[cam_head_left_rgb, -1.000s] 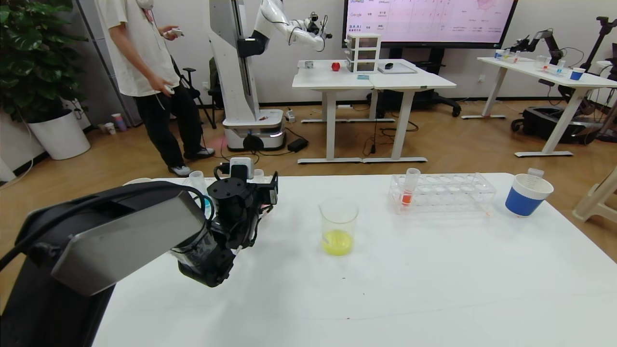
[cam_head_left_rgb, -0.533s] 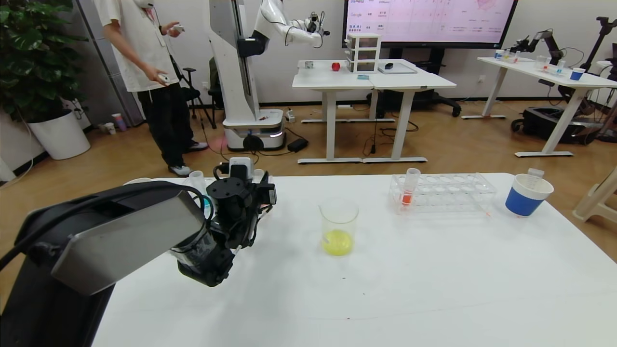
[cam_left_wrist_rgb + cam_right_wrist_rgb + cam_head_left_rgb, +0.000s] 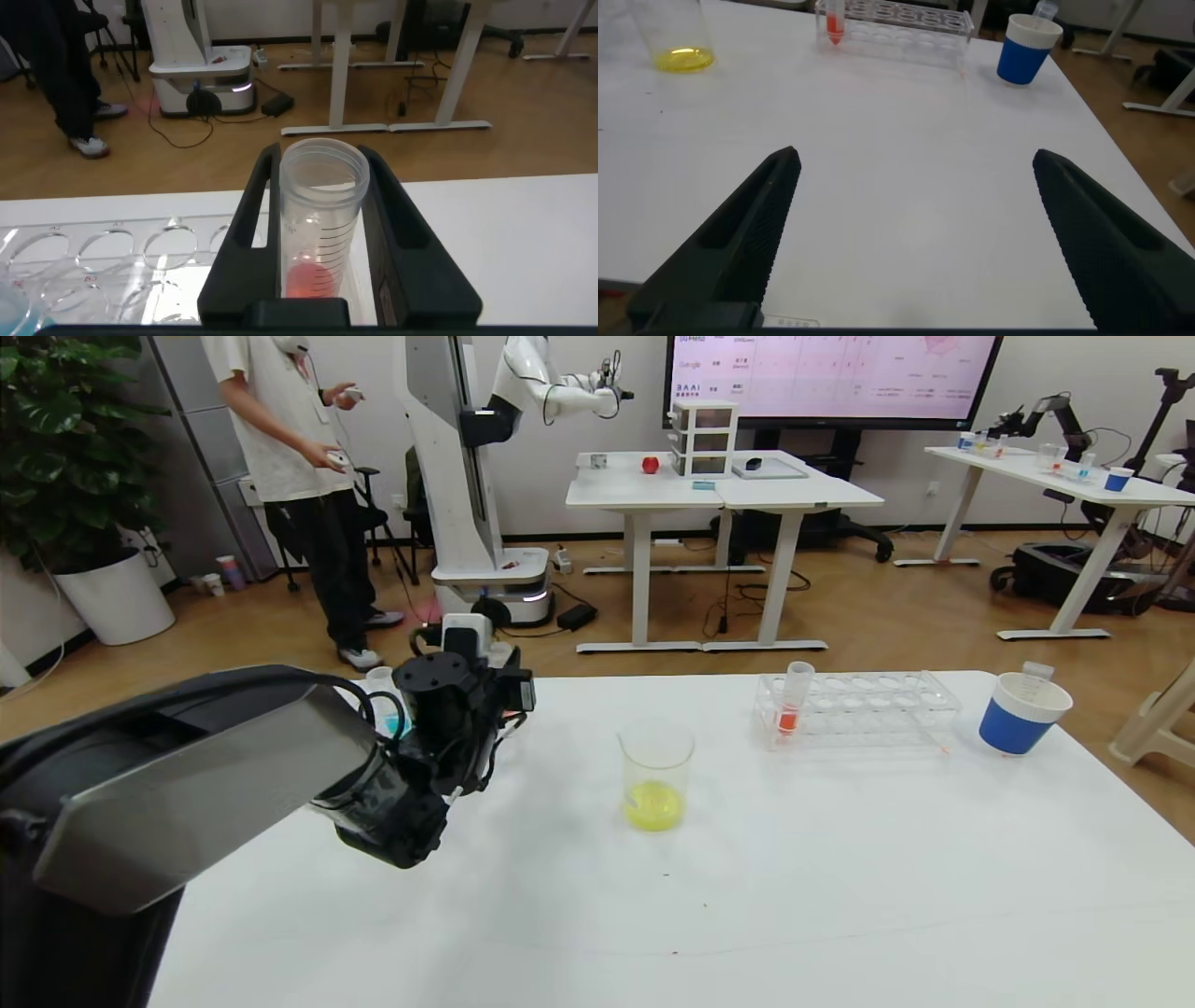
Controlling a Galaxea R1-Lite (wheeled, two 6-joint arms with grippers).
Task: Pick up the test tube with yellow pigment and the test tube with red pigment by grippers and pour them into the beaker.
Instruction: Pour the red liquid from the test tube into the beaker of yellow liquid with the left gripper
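- The left gripper [image 3: 322, 280] is closed on a test tube with red pigment [image 3: 320, 233]; the tube stands upright between the two black fingers [image 3: 245, 224], a little orange-red liquid at its round bottom; in the head view this gripper [image 3: 504, 695] sits at the far left part of the white table [image 3: 747, 896], and the bulky left arm hides what lies under and behind it
- Just beside that gripper is a clear tube rack [image 3: 112, 257] with empty round holes; a tube with blue liquid [image 3: 383, 700] shows at the arm's edge
- The beaker [image 3: 656, 775] stands near the table's middle, well apart from the left gripper; a pool of yellow liquid lies at its bottom; nothing stands between gripper and beaker
- A second clear rack [image 3: 859, 709] stands on the far right part of the table; another tube with red liquid [image 3: 792, 700] stands upright in its left end; the other holes look empty
- A blue-and-white paper cup [image 3: 1022, 709] stands near that rack's right end, with a clear tube poking out of it; whether this is the emptied yellow tube I cannot tell
- The right gripper [image 3: 915, 233] hangs low over bare table with its fingers spread wide, holding nothing; it is outside the head view
- Beyond the table: a person [image 3: 299, 457] with a controller, a white robot [image 3: 485, 476], desks and a wall screen
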